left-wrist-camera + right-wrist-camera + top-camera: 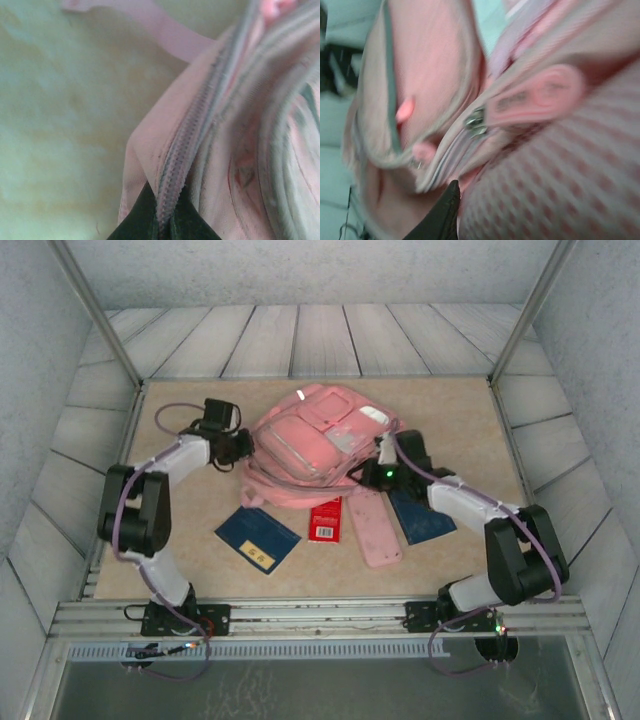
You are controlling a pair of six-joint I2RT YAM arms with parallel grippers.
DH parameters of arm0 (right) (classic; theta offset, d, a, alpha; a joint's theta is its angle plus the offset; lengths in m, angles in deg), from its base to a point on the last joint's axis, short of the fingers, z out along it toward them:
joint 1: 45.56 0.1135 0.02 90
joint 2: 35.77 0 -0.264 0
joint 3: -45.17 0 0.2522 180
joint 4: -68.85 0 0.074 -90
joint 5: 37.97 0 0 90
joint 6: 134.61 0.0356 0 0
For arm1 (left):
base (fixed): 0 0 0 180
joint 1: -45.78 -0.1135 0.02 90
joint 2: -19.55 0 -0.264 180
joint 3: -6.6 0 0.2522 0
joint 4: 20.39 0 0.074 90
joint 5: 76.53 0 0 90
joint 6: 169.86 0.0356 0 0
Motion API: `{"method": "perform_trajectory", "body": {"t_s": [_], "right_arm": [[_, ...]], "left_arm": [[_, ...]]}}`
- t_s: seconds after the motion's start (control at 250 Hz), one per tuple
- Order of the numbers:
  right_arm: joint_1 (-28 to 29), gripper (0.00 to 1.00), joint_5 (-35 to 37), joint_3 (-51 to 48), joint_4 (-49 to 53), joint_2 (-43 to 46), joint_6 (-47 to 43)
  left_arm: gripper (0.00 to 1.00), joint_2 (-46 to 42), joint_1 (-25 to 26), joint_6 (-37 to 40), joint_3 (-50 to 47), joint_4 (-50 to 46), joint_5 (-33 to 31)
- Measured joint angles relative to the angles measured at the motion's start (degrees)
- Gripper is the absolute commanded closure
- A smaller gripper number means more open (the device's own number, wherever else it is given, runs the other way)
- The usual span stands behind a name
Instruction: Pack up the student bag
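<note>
Pink student bag (310,435) zip (185,150), wrist view: clenched in left fingers (135,222); right fingers (442,215) unclear

student bag (305,445) matt cloth, rubbery zip pull (476,122)

Beyond the student bag (310,435) the table (450,405) seems free; books (257,539) crowd its front.

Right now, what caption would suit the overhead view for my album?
Left end effector pinches the pink backpack; pencil case lies unpacked.
</note>
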Motion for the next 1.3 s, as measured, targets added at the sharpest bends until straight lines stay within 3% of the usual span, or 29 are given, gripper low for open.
{"method": "perform_trajectory", "body": {"t_s": [0.12, 0.26, 0.424, 0.504, 0.668, 0.795, 0.955, 1.095, 1.195, 1.299], "right_arm": [[5.6, 0.66, -1.6, -3.1, -4.4, -2.5, 3.9], [6.2, 0.46, -3.0, -3.5, -5.4, -3.2, 5.0], [5.9, 0.31, -1.5, 2.2, 3.8, -1.2, -1.2], [5.1, 0.26, 0.8, 5.9, 9.9, 1.0, -5.3], [-2.1, 0.2, 6.8, 12.5, 20.1, 4.0, -13.9], [-9.8, 0.2, 9.4, 16.3, 24.3, 1.5, -18.3], [-15.7, 0.2, 10.9, 21.4, 25.5, -6.8, -21.0], [-18.2, 0.26, 9.4, 25.4, 25.0, -15.4, -21.7], [-19.0, 0.31, 7.2, 26.3, 24.3, -19.8, -21.9], [-19.1, 0.33, 4.0, 26.2, 23.9, -22.0, -21.6]], "left_arm": [[1.0, 7.4, -2.4, 3.6, 7.8, -0.3, 0.0], [0.99, 14.0, -3.8, 5.8, 13.7, -0.5, 0.4], [0.85, 18.1, -4.8, 7.4, 17.6, -0.5, 1.5], [0.83, 18.6, -5.4, 8.3, 19.1, -0.6, 1.3], [0.51, 18.1, -6.3, 9.5, 23.0, -2.1, 0.9], [0.4, 12.8, -7.0, 10.2, 20.1, -3.5, 0.3], [0.39, 0.5, -7.2, 10.8, 10.6, -5.0, 1.0], [0.39, -12.7, -6.0, 10.4, -1.9, -4.8, 2.9], [0.38, -21.1, -1.8, 10.3, -9.9, -5.0, 3.3], [0.39, -27.9, 6.8, 10.2, -15.6, -5.3, 2.3]]}}
